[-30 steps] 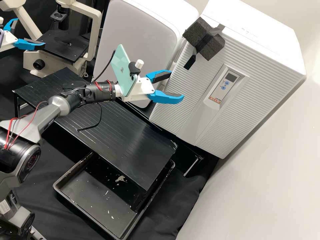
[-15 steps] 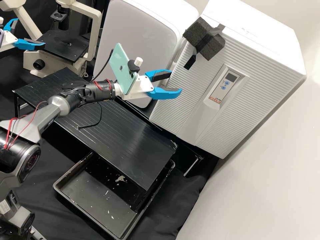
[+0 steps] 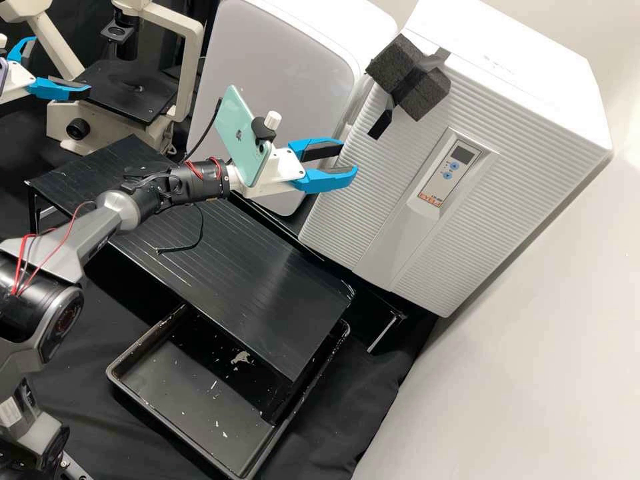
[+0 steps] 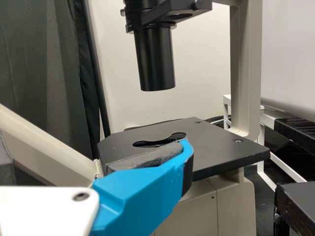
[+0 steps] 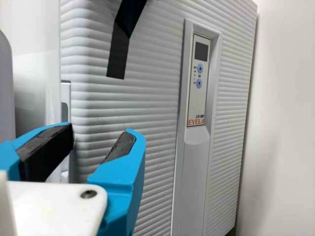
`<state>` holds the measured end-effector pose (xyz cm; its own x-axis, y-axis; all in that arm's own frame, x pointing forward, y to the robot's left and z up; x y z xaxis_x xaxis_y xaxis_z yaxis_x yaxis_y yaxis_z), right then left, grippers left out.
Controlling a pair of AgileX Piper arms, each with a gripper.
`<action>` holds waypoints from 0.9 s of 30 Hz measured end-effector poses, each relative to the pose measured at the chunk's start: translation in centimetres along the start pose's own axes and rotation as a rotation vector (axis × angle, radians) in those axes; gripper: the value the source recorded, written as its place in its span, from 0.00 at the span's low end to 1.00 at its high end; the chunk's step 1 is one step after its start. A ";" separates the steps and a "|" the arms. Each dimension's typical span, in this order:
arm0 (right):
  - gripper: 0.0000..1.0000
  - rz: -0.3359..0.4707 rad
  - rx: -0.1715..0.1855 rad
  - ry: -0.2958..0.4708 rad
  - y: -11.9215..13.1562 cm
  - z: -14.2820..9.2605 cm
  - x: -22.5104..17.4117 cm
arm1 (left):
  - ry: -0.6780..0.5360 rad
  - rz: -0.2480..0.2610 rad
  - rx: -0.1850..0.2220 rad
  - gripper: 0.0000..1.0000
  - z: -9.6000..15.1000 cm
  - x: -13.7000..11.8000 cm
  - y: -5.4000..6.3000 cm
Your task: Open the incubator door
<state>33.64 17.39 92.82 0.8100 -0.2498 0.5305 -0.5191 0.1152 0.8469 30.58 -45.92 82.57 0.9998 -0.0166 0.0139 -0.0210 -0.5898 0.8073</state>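
The white ribbed incubator (image 3: 373, 193) stands at the right in the high view, its door shut. My right gripper (image 3: 349, 158) is open at the door's left edge, below the black foam block (image 3: 413, 80) taped on its upper corner. In the right wrist view the open right gripper (image 5: 104, 132) has one finger at the edge of the incubator door (image 5: 152, 113) and the other before its ribbed front; contact cannot be told. Far off by the microscope, my left gripper (image 3: 61, 65) is open and empty. One finger of the left gripper (image 4: 98, 162) overlaps the microscope stage.
A microscope (image 3: 127, 93) stands at the back left. Beside the incubator is another white appliance (image 3: 273, 87). The black ribbed platform (image 3: 267, 293) lies under the right arm, over a black tray (image 3: 193, 407). A pale wall (image 3: 533, 353) bounds the right side.
The right gripper's two fingers have drawn closer together, its lower finger moving up and slightly left. The phone on that wrist has tilted a little. The left gripper and the door have not moved.
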 end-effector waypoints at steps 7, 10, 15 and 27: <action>0.00 -0.007 -0.012 0.010 -0.2 0.0 -0.1 | 0.000 0.000 0.000 1.00 0.0 0.0 0.0; 0.00 -0.013 -0.015 0.013 -0.2 0.0 -0.1 | 0.000 0.000 0.000 1.00 0.0 0.0 0.0; 0.00 -0.027 -0.026 0.023 -0.2 0.2 -0.1 | 0.000 0.000 0.000 1.00 0.0 0.0 0.0; 0.00 -0.039 -0.038 0.040 0.1 0.6 -0.1 | 0.000 0.000 0.000 1.00 0.0 0.0 0.0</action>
<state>33.35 16.84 92.82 0.8402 -0.2162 0.4974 -0.4768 0.1426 0.8674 30.58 -45.92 82.57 0.9998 -0.0166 0.0139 -0.0210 -0.5898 0.8073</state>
